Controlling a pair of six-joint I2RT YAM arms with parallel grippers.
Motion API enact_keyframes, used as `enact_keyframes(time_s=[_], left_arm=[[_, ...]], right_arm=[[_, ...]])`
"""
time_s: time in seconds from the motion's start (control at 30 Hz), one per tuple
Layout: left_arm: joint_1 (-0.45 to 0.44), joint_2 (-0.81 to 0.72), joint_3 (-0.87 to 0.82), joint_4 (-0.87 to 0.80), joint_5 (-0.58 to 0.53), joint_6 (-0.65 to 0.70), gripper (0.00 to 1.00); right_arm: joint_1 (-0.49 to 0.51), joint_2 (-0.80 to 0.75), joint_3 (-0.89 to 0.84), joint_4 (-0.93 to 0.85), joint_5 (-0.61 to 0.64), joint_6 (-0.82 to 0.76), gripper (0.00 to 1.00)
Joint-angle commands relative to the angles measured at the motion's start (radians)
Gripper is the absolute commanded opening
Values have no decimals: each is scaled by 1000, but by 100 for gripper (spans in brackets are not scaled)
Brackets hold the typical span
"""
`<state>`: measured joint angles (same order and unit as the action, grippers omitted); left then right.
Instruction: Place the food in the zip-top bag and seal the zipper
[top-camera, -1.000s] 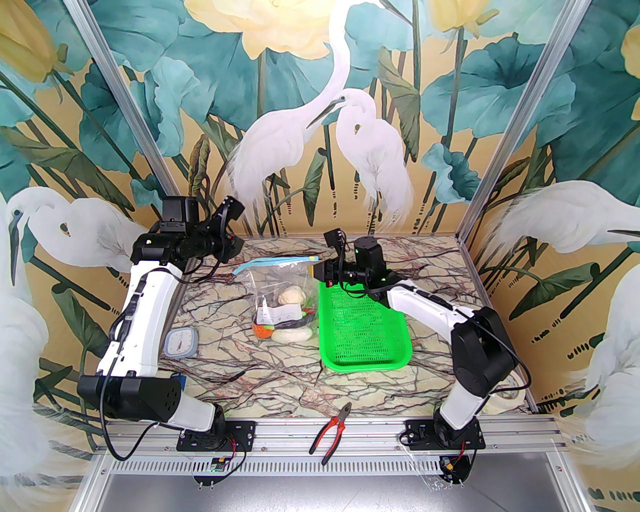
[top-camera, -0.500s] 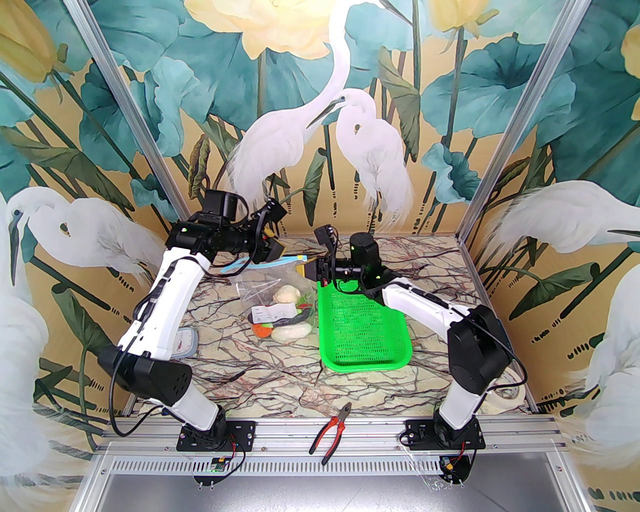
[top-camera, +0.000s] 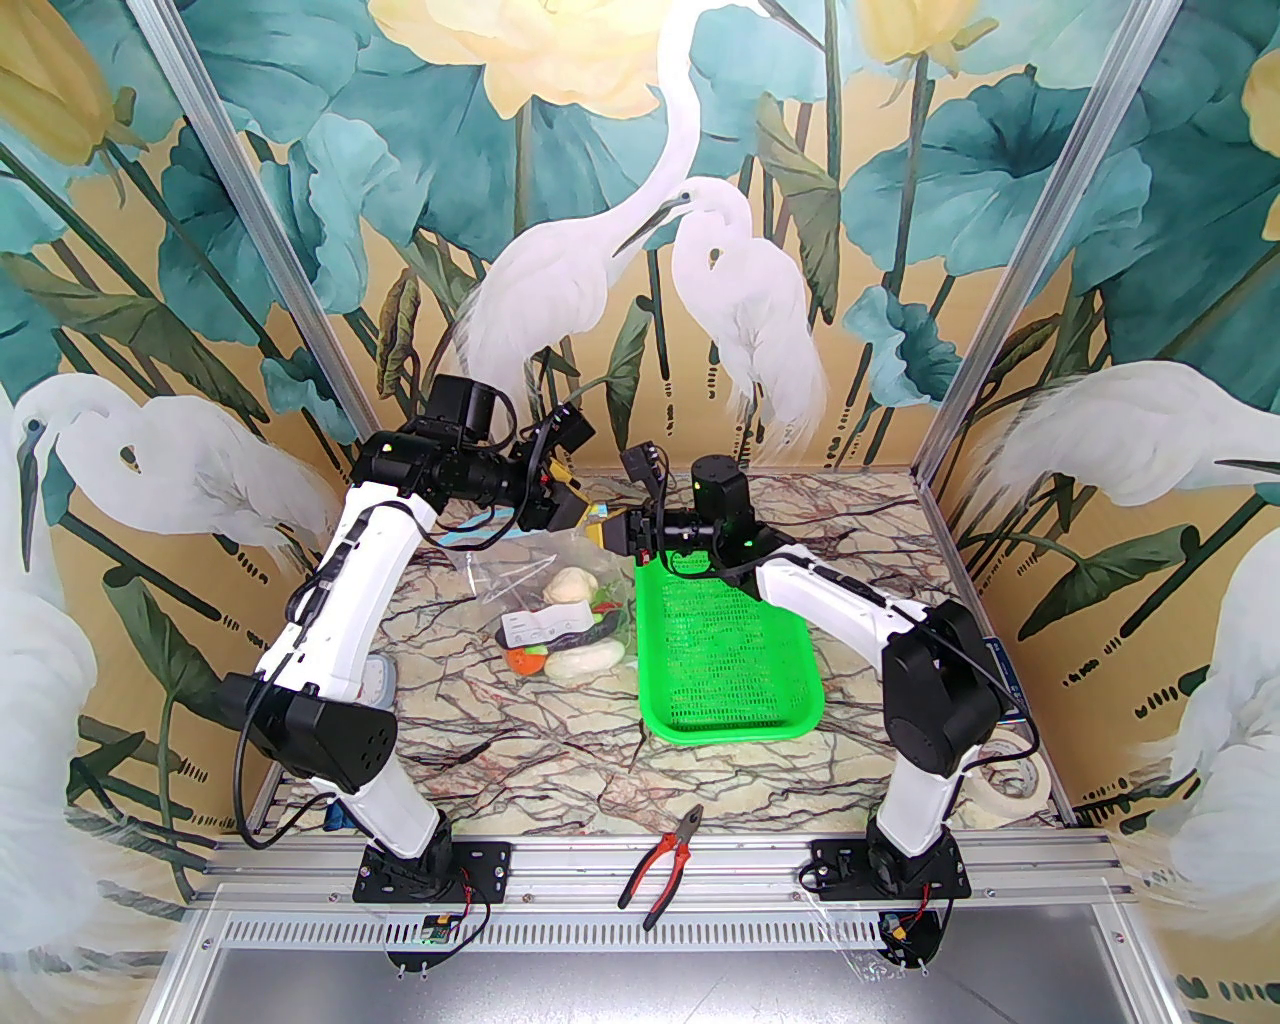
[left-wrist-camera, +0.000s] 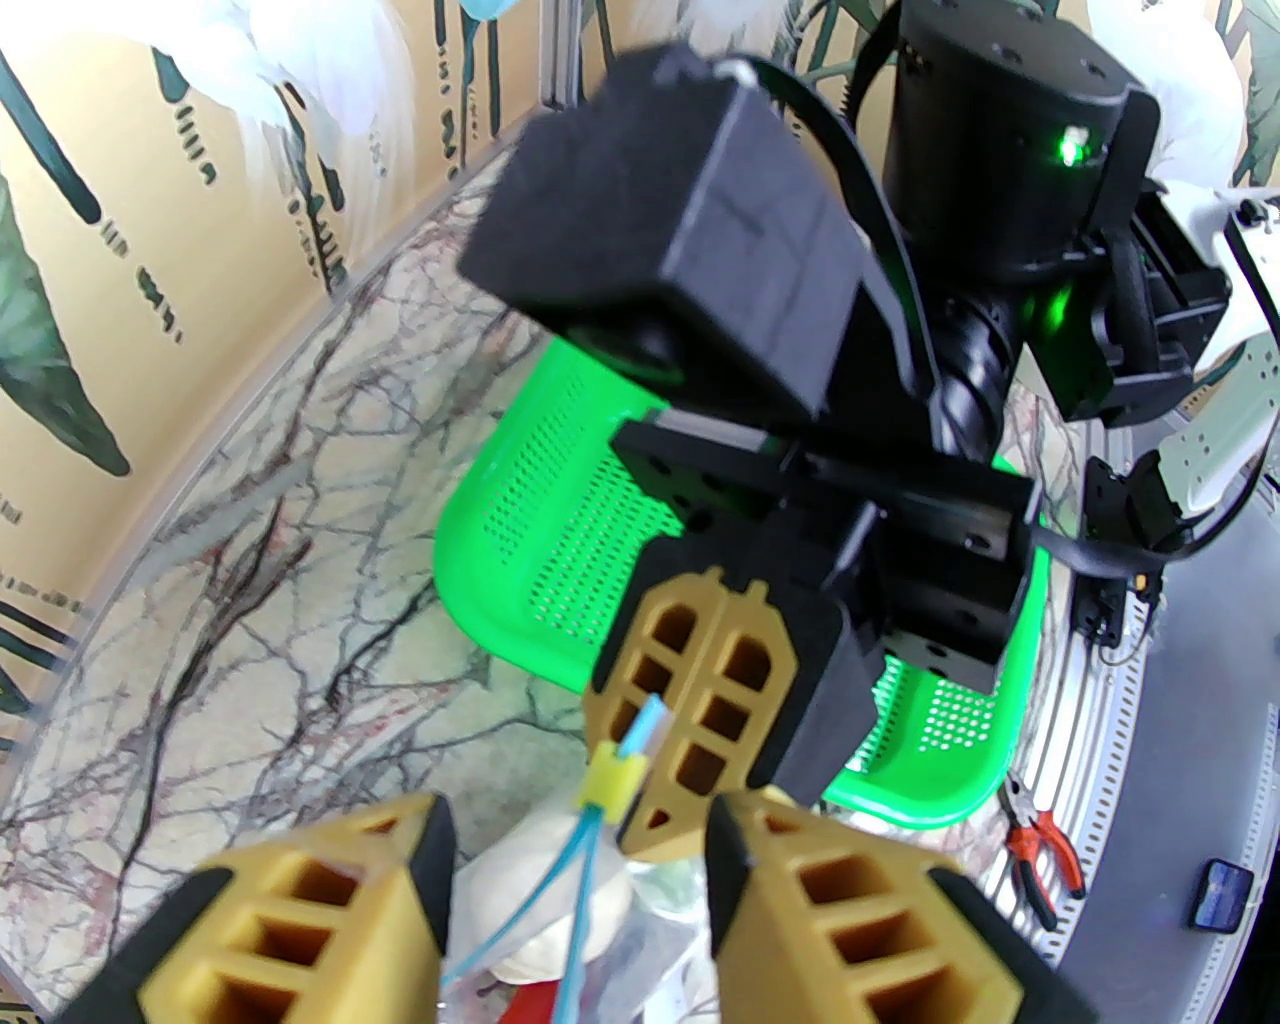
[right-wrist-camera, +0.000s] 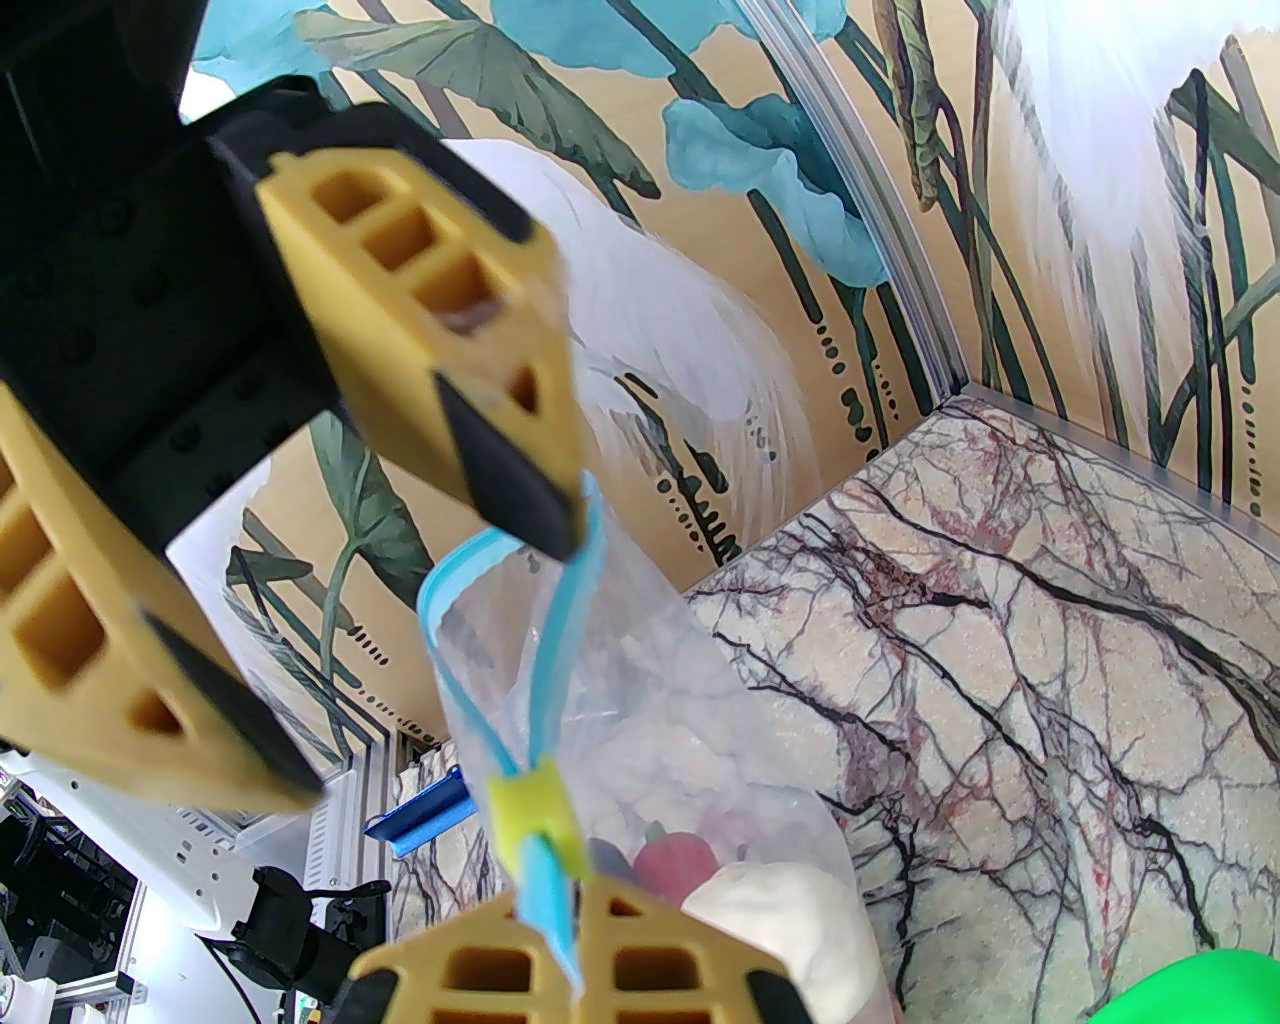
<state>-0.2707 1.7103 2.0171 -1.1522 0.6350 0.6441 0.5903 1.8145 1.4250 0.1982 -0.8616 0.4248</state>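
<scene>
Right gripper: is pinching the end of the zipper with its jaws pressed together; the yellow slider is sitting just past its fingertips.
Left gripper: is hovering with its jaws standing partly apart, gripping nothing; the zipper's two blue strips are running through the gap between its fingers, with the right gripper's tips facing it just beyond.
Zip-top bag: is hanging below both grippers, its mouth gaping on the left gripper's side of the slider.
Food: is lying in the bag's bottom, beneath both grippers.
Green basket: is sitting under the right gripper's wrist.
</scene>
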Motion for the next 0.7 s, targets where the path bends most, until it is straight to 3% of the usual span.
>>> enact_keyframes(time_s=[0.0, 0.43, 0.6, 0.67], left_arm=[[-7, 26, 28, -48, 27, 22, 50], [-7, 78, 60, -100, 97, 41, 48], [-7, 90, 61, -123, 107, 55, 31], [-7, 97, 63, -133, 118, 60, 28]], right_arm=[[9, 13, 34, -4, -13, -3, 0], [12, 28, 52, -2, -11, 0, 0], [12, 31, 55, -4, -7, -1, 0], [13, 31, 57, -3, -4, -2, 0]])
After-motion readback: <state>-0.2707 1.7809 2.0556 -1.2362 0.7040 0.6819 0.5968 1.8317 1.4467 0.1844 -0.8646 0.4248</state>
